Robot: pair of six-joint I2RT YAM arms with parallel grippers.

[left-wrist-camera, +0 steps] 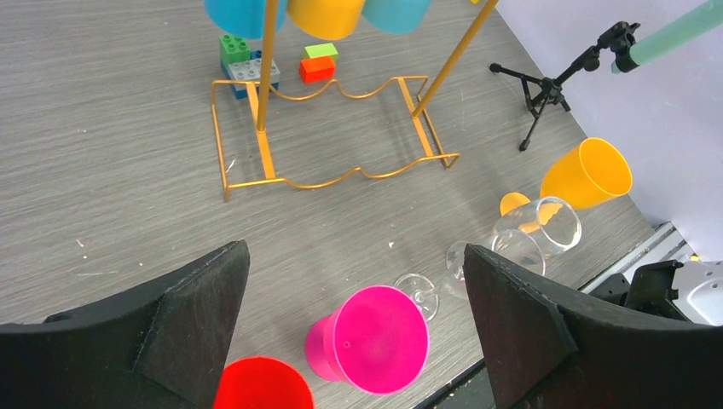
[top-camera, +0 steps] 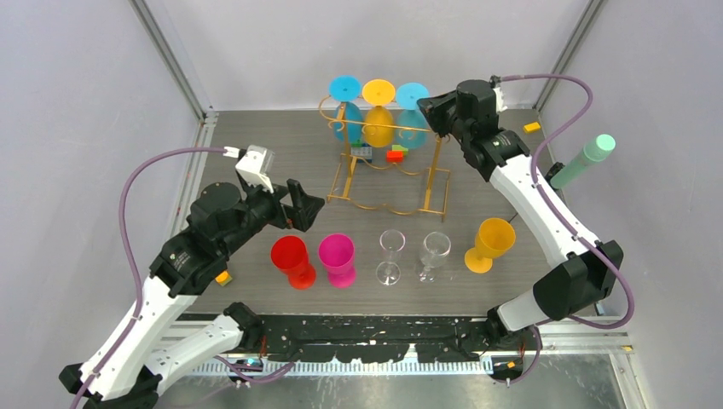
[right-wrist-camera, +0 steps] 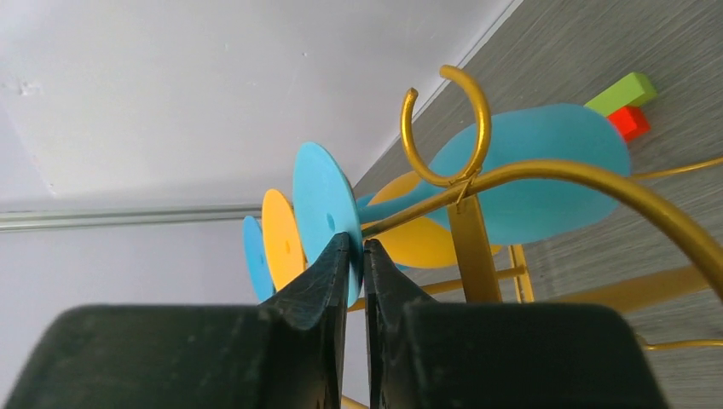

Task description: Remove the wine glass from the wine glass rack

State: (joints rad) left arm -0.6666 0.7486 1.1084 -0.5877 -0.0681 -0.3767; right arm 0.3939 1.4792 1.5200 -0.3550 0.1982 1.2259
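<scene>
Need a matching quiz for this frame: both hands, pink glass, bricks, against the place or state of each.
1 left hand
2 right hand
3 pink glass
4 bricks

A by the far edge of the rack
B pinching the foot of the right blue glass
C open, empty
D upright between the red glass and a clear glass

Pairs: 1-C, 2-B, 3-D, 4-A

Eight wine glasses; one gold rack

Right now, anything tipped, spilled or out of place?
Nothing tipped or spilled. The only oddity is stray toy bricks lying on the table at the far side of the rack.
</scene>
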